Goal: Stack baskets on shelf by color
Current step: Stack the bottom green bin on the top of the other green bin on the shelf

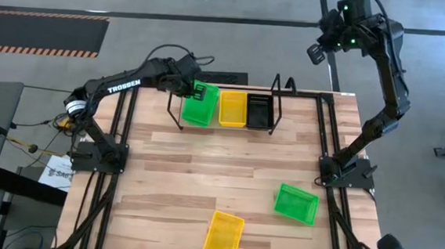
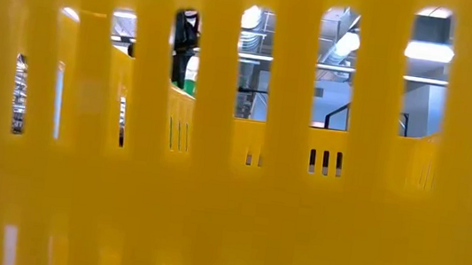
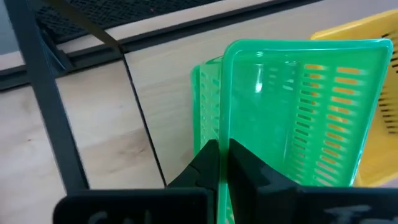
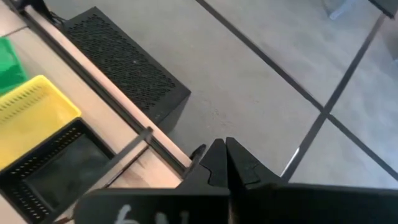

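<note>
The black wire shelf (image 1: 276,105) stands at the table's far edge. It carries a yellow basket (image 1: 233,108) in the middle and a black basket (image 1: 259,111) at its right end. At its left end my left gripper (image 1: 196,88) is shut on a green basket (image 1: 200,106), which sits tilted over another green basket (image 3: 205,93). A loose green basket (image 1: 295,203) and a loose yellow basket (image 1: 223,236) lie on the near half of the table. My right gripper (image 4: 224,146) is raised beyond the table's far right corner, shut on nothing. My left gripper pinches one side wall of the green basket at its rim (image 3: 224,127), one finger inside the basket and one outside. The fingers slant down from the table's left. The basket is tilted above the lower green basket; whether the two touch, I cannot tell.
In the low view the loose yellow basket (image 2: 229,194) fills the picture and hides the table. A black perforated box (image 4: 124,68) sits on the floor behind the far edge. The black tube frame (image 1: 120,133) runs along both table sides. Bare wood lies between the shelf and the loose baskets.
</note>
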You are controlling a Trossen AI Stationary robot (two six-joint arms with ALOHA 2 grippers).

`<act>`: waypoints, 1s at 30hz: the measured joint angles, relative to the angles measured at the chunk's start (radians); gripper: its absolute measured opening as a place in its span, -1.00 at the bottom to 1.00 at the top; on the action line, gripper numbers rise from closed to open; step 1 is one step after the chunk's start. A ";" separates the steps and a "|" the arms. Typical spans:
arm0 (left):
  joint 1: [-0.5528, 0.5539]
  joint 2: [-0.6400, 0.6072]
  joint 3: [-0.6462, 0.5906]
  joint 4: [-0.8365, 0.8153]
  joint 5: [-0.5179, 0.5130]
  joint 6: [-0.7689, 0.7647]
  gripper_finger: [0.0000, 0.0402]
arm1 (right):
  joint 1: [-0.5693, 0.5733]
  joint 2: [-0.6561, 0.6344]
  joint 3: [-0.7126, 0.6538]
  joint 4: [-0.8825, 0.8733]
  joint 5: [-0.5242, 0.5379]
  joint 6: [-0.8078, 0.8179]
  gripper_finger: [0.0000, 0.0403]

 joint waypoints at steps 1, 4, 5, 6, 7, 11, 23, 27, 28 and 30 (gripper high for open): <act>0.002 0.005 0.000 0.000 0.000 0.005 -1.00 | 0.009 0.000 0.000 0.000 0.000 0.006 -1.00; 0.016 0.019 -0.001 -0.013 0.055 0.033 -1.00 | 0.035 0.000 0.000 0.005 0.000 0.028 -1.00; 0.017 0.029 -0.001 -0.009 0.078 0.049 -1.00 | 0.044 0.000 0.000 0.006 0.002 0.034 -1.00; 0.017 0.042 0.000 -0.003 0.103 0.062 -1.00 | 0.051 0.000 0.000 0.007 0.002 0.042 -1.00; 0.017 0.055 0.000 -0.011 0.122 0.076 -1.00 | 0.056 0.000 0.000 0.011 0.002 0.046 -1.00; 0.013 0.097 -0.001 -0.014 0.132 0.108 -1.00 | 0.078 0.000 0.000 0.014 0.004 0.049 -1.00; 0.010 0.110 0.027 0.032 0.115 0.214 -0.87 | 0.085 0.000 0.000 0.011 0.014 0.048 -1.00; 0.009 0.110 0.059 0.029 0.102 0.215 -0.72 | 0.085 0.000 0.000 0.005 0.014 0.045 -1.00; 0.009 0.110 0.069 0.030 0.102 0.214 -0.68 | 0.085 0.000 0.000 0.002 0.014 0.043 -1.00; 0.009 0.110 0.087 0.029 0.106 0.211 -0.61 | 0.084 0.000 0.000 -0.001 0.014 0.038 -1.00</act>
